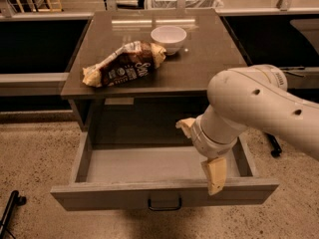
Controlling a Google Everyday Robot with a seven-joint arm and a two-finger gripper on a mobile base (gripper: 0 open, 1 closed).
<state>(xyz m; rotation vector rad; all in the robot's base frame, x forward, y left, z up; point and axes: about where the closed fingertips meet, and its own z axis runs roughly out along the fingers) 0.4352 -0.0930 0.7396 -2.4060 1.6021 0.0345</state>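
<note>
My gripper (200,152) hangs over the right part of an open, empty-looking drawer (134,166) below a dark table top (209,59). Its two cream fingers are spread wide: one fingertip (185,127) points toward the back of the drawer, and the other finger (214,176) reaches down over the drawer's front panel. Nothing shows between them. A crumpled brown chip bag (124,63) lies on the table's front left. Just behind the bag's right end stands a white bowl (168,38). Both are well apart from the gripper.
My white arm (259,103) comes in from the right and covers the table's front right corner. The drawer front carries a dark handle (164,203). Speckled floor (35,153) surrounds the table, a wire basket (184,1) sits behind it, and a dark caster (15,203) shows at bottom left.
</note>
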